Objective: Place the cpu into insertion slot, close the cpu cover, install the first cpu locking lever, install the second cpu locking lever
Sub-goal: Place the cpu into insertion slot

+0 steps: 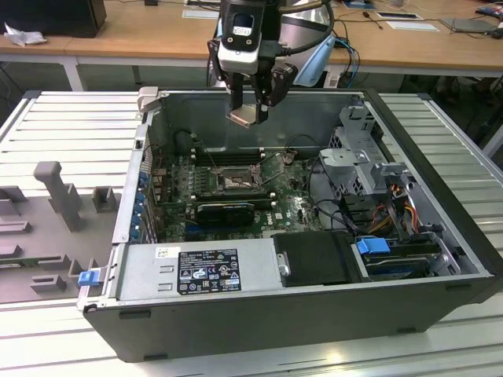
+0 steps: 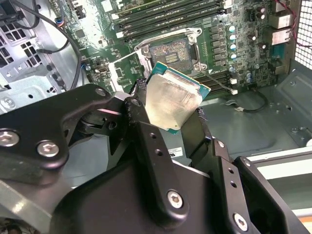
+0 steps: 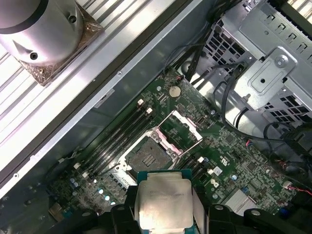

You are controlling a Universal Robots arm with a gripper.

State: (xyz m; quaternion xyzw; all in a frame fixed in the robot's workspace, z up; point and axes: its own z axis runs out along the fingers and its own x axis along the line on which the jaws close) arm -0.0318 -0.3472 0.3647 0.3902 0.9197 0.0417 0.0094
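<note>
The chip (image 2: 175, 97) has a pale silvery-beige top, dull and faintly mottled, with a teal-green border. The gripper (image 2: 170, 109) is matte black with silver screw heads. The socket (image 3: 146, 153) is dark in the centre with a shiny metal rim, and the cover (image 3: 191, 124) is silvery. The circuit board (image 3: 234, 170) is dark green, speckled with small silver and white parts. Its long memory slots (image 2: 170, 19) are black with white ends. The computer case (image 1: 314, 314) is dark grey. The power supply (image 1: 149, 271) is silver-grey with a black label. A clip (image 1: 90, 276) is bright blue. The tabletop (image 1: 71, 118) is pale grey with ribbed stripes.
</note>
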